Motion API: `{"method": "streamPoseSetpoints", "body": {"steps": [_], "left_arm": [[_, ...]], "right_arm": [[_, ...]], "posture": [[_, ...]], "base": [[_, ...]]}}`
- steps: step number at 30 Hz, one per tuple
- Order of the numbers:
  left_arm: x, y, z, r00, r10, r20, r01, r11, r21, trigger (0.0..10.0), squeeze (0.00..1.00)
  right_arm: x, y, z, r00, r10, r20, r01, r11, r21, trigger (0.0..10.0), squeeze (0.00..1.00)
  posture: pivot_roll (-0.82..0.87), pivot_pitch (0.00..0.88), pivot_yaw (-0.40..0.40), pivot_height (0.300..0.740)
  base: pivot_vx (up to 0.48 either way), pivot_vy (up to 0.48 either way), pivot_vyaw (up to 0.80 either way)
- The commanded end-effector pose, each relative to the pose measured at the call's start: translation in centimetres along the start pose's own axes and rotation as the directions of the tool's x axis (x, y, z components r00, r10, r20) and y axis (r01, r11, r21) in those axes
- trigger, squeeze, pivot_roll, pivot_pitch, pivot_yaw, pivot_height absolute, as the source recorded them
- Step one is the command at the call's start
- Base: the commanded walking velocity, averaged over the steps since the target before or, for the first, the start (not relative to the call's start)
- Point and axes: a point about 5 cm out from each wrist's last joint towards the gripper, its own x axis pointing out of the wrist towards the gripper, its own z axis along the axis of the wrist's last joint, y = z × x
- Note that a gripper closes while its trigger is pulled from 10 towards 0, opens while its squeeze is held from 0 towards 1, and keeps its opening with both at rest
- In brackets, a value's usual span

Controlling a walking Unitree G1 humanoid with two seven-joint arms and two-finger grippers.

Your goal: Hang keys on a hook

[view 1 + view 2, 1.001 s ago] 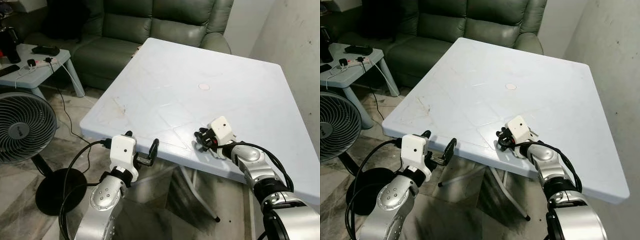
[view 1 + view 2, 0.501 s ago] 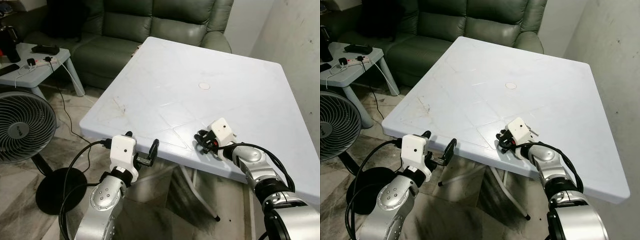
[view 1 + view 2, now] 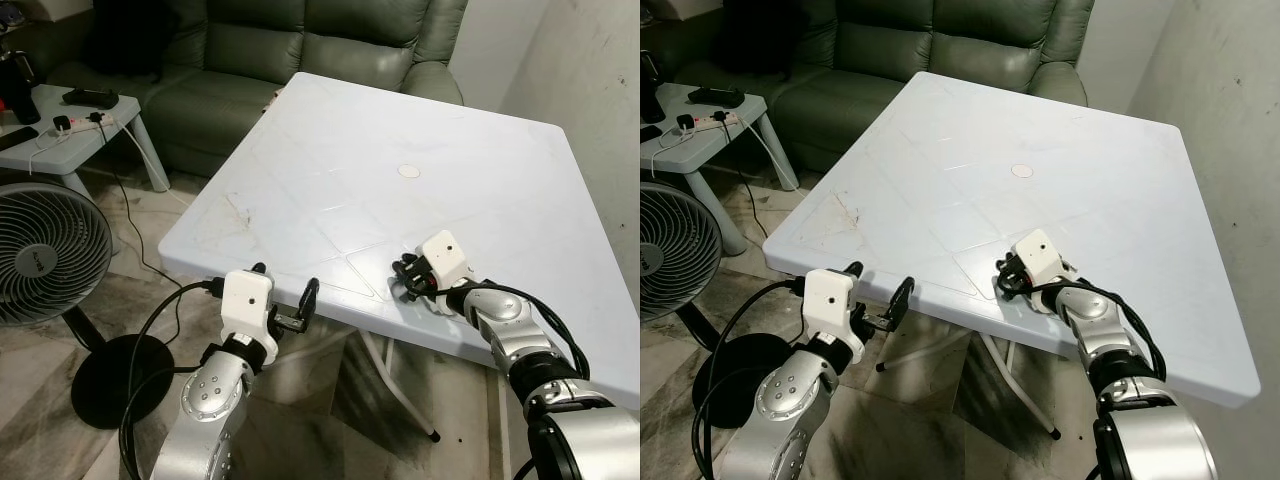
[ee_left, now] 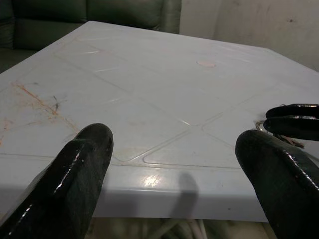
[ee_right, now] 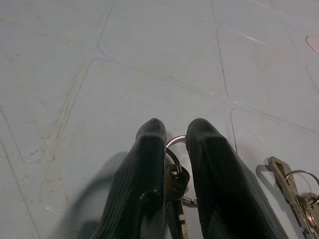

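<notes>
Step in hand: pick-up of the keys. The right gripper is set low on the counter near its front edge, jaws drawn nearly together over the key ring, a key between them not yet gripped. A second bunch of keys lies just beside, untouched.

The left gripper is held off the counter's front edge, jaws wide apart, nothing in them.

Next move, as judged: the ring to be gripped and lifted clear without the second bunch being dragged along, then carried to a hook; none is sighted.

Surface: pale blue plastic, moulded panel lines, rusty scuffs near the left corner. Room: green sofa behind, fan and small side table to the left, bare wall right, marbled floor.
</notes>
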Motion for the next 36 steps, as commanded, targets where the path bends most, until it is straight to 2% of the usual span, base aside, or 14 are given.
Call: {"method": "streamPoseSetpoints", "body": {"steps": [1, 5, 6, 7, 11, 12, 13, 27, 28, 29, 32, 33, 36], "left_arm": [[-0.2, -0.2, 0.3, 1.000, 0.000, 0.010, 0.000, 1.000, -0.006, 10.0, 0.00], [-0.2, -0.2, 0.3, 1.000, -0.001, 0.010, 0.001, 1.000, -0.006, 10.0, 0.00], [-0.1, -0.2, 0.3, 1.000, -0.001, 0.010, 0.002, 1.000, -0.006, 10.0, 0.00], [-0.1, -0.2, 0.3, 1.000, -0.002, 0.010, 0.002, 1.000, -0.005, 10.0, 0.00], [-0.1, -0.2, 0.3, 1.000, -0.003, 0.011, 0.003, 1.000, -0.007, 10.0, 0.00], [-0.1, -0.2, 0.3, 1.000, -0.004, 0.011, 0.004, 1.000, -0.007, 10.0, 0.00], [-0.1, -0.3, 0.3, 1.000, -0.004, 0.011, 0.005, 1.000, -0.007, 10.0, 0.00], [-0.1, -0.4, 0.3, 1.000, -0.004, 0.012, 0.004, 1.000, -0.009, 10.0, 0.00], [-0.1, -0.4, 0.3, 1.000, -0.004, 0.012, 0.004, 1.000, -0.009, 10.0, 0.00], [-0.1, -0.4, 0.3, 1.000, -0.004, 0.012, 0.005, 1.000, -0.010, 10.0, 0.00], [-0.1, -0.5, 0.3, 1.000, -0.005, 0.012, 0.006, 1.000, -0.011, 10.0, 0.00], [-0.1, -0.5, 0.3, 1.000, -0.007, 0.012, 0.007, 1.000, -0.012, 10.0, 0.00], [-0.2, -0.5, 0.3, 1.000, -0.007, 0.012, 0.007, 1.000, -0.013, 10.0, 0.00]], "right_arm": [[0.0, -0.4, 0.1, 1.000, 0.001, -0.007, -0.001, 1.000, 0.004, 10.0, 0.00], [-0.2, -0.3, 0.1, 1.000, 0.021, 0.004, -0.021, 1.000, 0.012, 10.0, 0.00], [-0.2, -0.4, 0.1, 1.000, 0.026, 0.005, -0.026, 0.999, 0.039, 10.0, 0.00], [-0.2, -0.4, 0.1, 0.999, 0.033, 0.011, -0.034, 0.998, 0.052, 10.0, 1.00], [-0.2, -0.5, 0.1, 1.000, 0.018, -0.002, -0.018, 0.999, 0.028, 10.0, 1.00], [-0.2, -0.5, 0.1, 1.000, 0.027, -0.007, -0.027, 0.999, 0.017, 10.0, 0.12], [-0.2, -0.4, 0.1, 0.999, 0.032, -0.007, -0.032, 0.999, 0.019, 10.0, 0.00], [-0.5, -0.7, 0.1, 0.999, 0.042, -0.013, -0.042, 0.999, -0.031, 10.0, 0.00], [-0.5, -0.7, 0.0, 0.999, 0.041, -0.015, -0.041, 0.999, -0.033, 9.2, 0.00], [-0.5, -0.8, 0.0, 0.999, 0.040, -0.014, -0.041, 0.999, -0.032, 7.1, 0.00], [-0.6, -1.0, 0.1, 0.999, 0.036, -0.013, -0.036, 0.999, -0.032, 7.2, 0.00], [-0.7, -1.2, 0.1, 0.999, 0.031, -0.015, -0.031, 0.999, -0.039, 4.1, 0.00], [-0.8, -1.3, 0.0, 0.999, 0.030, -0.016, -0.030, 0.999, -0.039, 3.6, 0.00]], "posture": [[0.08, 0.067, -0.072, 0.740], [0.08, 0.063, -0.072, 0.740], [0.08, 0.063, -0.072, 0.740], [0.08, 0.063, -0.072, 0.740], [0.08, 0.061, -0.071, 0.740], [0.08, 0.060, -0.071, 0.740], [0.08, 0.060, -0.071, 0.740], [0.09, 0.059, -0.072, 0.740], [0.09, 0.059, -0.072, 0.740], [0.09, 0.059, -0.072, 0.740], [0.08, 0.063, -0.071, 0.740], [0.08, 0.063, -0.071, 0.740], [0.08, 0.065, -0.070, 0.740]], "base": [[0.000, 0.000, 0.00], [0.000, 0.000, 0.00], [0.000, 0.000, 0.00], [0.000, 0.000, 0.00], [0.000, 0.000, 0.00], [0.000, 0.000, 0.00], [0.000, 0.000, 0.00], [0.000, 0.000, 0.00], [0.000, 0.000, 0.00], [0.000, 0.000, 0.00], [0.000, 0.000, 0.00], [0.000, 0.000, 0.00], [0.000, 0.000, 0.00]]}}
